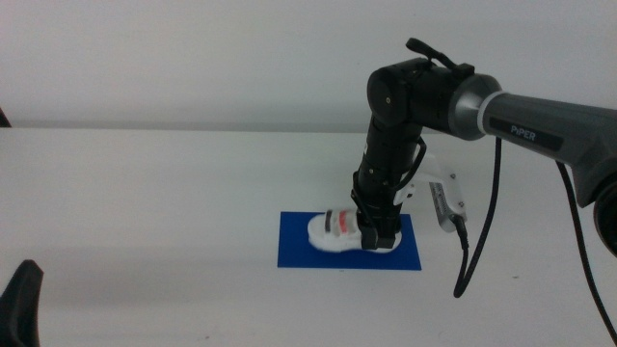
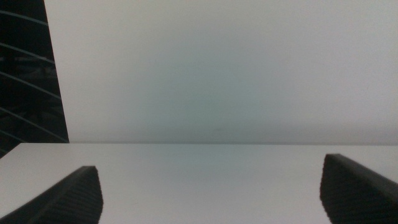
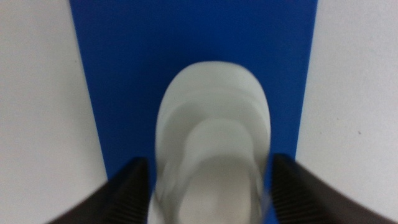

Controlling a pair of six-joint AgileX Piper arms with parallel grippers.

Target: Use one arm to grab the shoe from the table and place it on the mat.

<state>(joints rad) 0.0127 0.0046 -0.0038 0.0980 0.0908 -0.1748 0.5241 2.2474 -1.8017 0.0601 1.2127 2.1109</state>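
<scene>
- The right gripper (image 1: 378,234) straddles the shoe (image 1: 339,229) on the mat (image 1: 294,253), jaws at its sides; grip or release unclear.
- Shoe's long axis runs along the mat.
- The left gripper (image 2: 208,193) waits spread, far from the mat.

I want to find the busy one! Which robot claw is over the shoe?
The right gripper, on the arm marked PIPER. Its jaws sit on either side of the shoe on the blue mat. The left gripper waits over bare table.
</scene>
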